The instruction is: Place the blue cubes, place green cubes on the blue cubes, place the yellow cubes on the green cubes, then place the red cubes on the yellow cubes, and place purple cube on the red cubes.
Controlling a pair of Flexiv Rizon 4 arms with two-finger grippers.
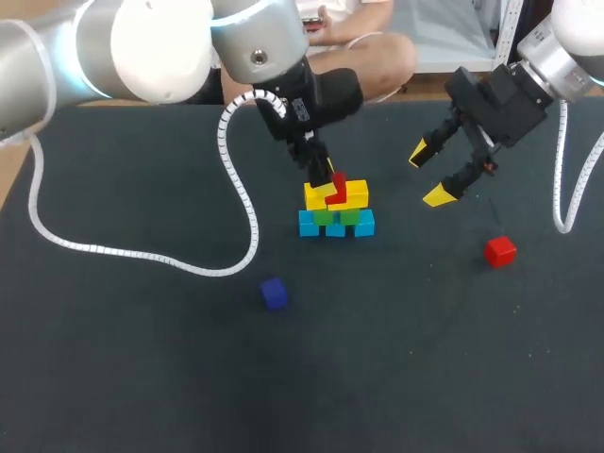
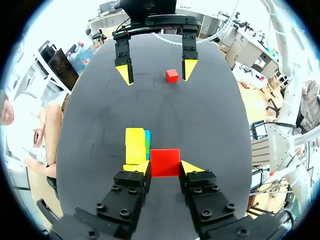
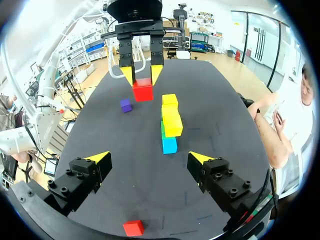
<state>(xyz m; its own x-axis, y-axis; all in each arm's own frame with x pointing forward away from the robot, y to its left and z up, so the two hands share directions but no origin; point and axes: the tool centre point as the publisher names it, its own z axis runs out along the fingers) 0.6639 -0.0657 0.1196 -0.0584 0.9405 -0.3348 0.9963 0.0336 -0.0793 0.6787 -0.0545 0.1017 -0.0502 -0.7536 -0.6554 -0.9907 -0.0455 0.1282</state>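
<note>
Your left jaws grip 1 red cube over the yellow cubes; lower it squarely, centred, before releasing. Your right jaws hang open.

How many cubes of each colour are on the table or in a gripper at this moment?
Blue cubes: 3
Green cubes: 2
Yellow cubes: 3
Red cubes: 2, one red cube in the left gripper
Purple cube: 1
Total: 11
</note>
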